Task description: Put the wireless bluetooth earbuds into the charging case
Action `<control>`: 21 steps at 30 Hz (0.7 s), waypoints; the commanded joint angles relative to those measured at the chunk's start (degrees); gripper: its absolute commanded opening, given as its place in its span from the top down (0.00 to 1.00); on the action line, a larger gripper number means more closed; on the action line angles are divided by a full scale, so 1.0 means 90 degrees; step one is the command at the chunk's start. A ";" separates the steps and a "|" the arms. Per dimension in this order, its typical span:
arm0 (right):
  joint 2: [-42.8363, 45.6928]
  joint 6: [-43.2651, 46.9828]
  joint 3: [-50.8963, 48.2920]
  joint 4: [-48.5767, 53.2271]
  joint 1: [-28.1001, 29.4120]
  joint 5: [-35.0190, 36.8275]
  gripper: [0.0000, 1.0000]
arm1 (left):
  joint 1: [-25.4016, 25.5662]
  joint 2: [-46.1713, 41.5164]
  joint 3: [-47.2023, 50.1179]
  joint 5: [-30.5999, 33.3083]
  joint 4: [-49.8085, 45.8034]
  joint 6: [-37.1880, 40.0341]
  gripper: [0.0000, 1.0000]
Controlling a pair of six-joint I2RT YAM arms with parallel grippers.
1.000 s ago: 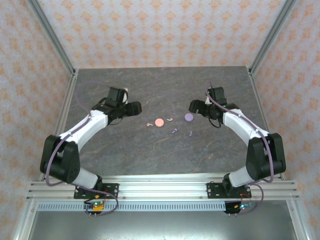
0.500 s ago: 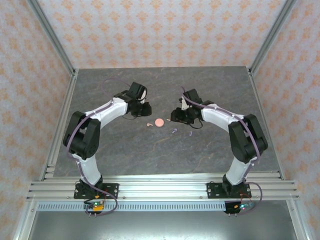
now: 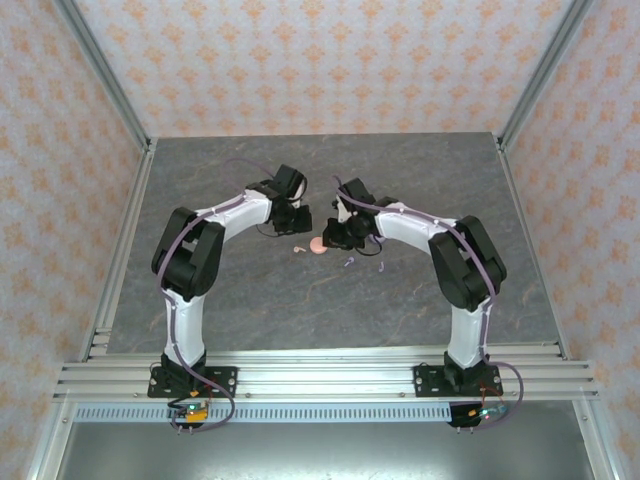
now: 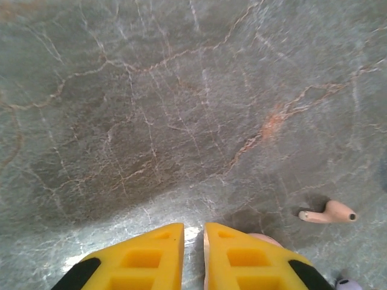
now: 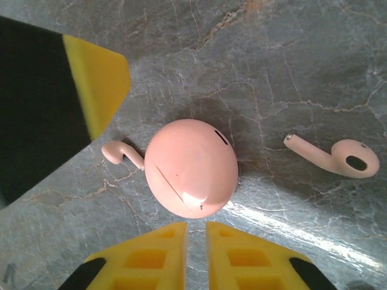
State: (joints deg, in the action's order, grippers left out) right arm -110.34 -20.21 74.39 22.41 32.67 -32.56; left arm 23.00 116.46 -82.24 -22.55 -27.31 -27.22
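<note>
A round salmon-pink charging case (image 5: 192, 175) lies closed on the marble table, also seen from above (image 3: 318, 246). One pink earbud (image 5: 121, 154) touches its left side; a second pink earbud (image 5: 338, 158) lies apart to the right. Two lilac earbuds (image 3: 349, 262) (image 3: 381, 267) lie nearer the front. My right gripper (image 5: 196, 226) hovers just short of the case, shut and empty. My left gripper (image 4: 193, 228) is shut and empty beside the case, whose pink edge (image 4: 266, 238) peeks past its right finger. A pink earbud (image 4: 329, 212) lies to its right. The lilac case is partly hidden under my right arm.
The left gripper's yellow-and-black finger (image 5: 91, 90) shows close to the pink case in the right wrist view. Both grippers (image 3: 300, 222) (image 3: 333, 236) crowd the table's centre. Metal frame posts and patterned walls bound the dark marble table (image 3: 250, 300).
Both arms have swung inward from the sides to meet at the pink case. The right arm now covers part of the lilac case and one pink earbud in the top view.
</note>
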 commanded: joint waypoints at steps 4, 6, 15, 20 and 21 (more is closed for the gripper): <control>-0.0291 -0.0238 0.0197 0.0189 0.0033 0.0173 0.84 | 0.0051 0.0095 -0.0092 -0.0246 -0.0003 -0.0130 0.83; -0.0353 -0.0247 0.0260 0.0263 0.0033 0.0262 0.84 | 0.0061 0.0115 -0.0045 -0.0261 -0.0025 -0.0110 0.83; -0.0602 -0.0265 0.0558 0.0521 0.0033 0.0702 0.84 | 0.0122 0.0078 0.0230 -0.0284 -0.0188 0.0075 0.84; -0.0802 -0.0256 0.0824 0.0629 0.0033 0.0829 0.85 | 0.0177 -0.0001 0.0362 -0.0343 -0.0222 0.0116 0.84; -0.0864 -0.0257 0.0900 0.0657 0.0033 0.0854 0.85 | 0.0180 -0.0001 0.0384 -0.0370 -0.0222 0.0107 0.84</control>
State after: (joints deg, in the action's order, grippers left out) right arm -116.27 -22.09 80.34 26.28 32.62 -27.16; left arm 23.92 117.49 -80.05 -24.27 -27.59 -26.98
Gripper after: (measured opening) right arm 0.153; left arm 0.165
